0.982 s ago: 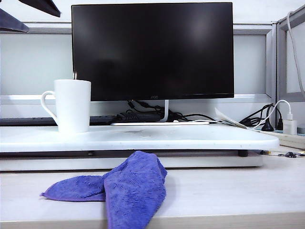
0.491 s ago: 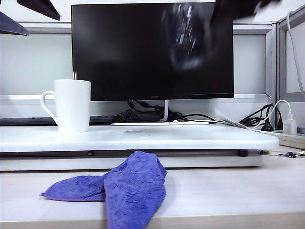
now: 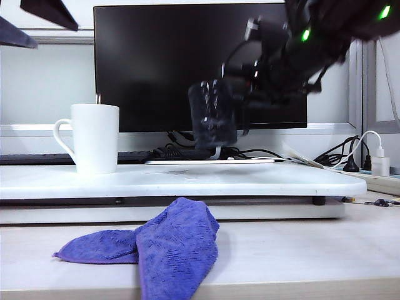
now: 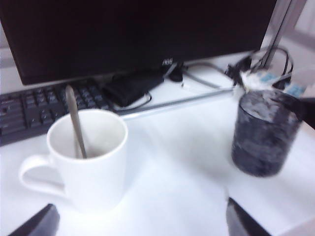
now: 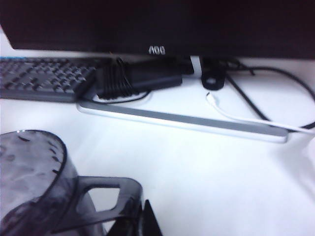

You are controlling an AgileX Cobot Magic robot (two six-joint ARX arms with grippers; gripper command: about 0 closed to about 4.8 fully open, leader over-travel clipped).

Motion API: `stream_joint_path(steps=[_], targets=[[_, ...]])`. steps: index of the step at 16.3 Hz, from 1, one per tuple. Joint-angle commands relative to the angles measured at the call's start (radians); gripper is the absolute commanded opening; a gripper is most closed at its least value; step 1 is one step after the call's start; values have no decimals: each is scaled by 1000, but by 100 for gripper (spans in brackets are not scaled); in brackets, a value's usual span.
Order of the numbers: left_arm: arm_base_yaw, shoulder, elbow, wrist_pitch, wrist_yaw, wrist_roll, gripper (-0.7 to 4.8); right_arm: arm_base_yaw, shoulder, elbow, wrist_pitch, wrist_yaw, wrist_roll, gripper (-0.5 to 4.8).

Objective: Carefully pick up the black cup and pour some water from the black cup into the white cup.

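The right end effector [image 3: 240, 103] is clamped on the black cup [image 3: 213, 112], high over the table [image 3: 250, 181], well apart from the white cup [image 3: 95, 137]. A jerk could spill water. The left end effector [image 4: 140, 221] hangs wide open, empty.

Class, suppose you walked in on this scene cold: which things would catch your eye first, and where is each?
First, the black cup, gripped by the right gripper and hanging in mid-air before the dark monitor, right of centre. Next, the white cup standing on the white board's left part, something thin and straight inside it. Then the purple cloth crumpled on the desk in front.
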Motion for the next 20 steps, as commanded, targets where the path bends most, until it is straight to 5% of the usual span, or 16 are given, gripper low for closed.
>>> stream_joint_path(steps=[1,6,18,20], targets=[[2,-3,5,-17,5,11,479,1,49,8,153,-2,12,-3],[2,-3,5,-17,4,11,479,-25,164,13,359,-3,12,-3],[2,-3,5,-24,-3,49,479,-67,277,14,443,-2,12,-1],[2,-3,5,-24,-3,49,479,-68,277,14,443,-2,11,39]])
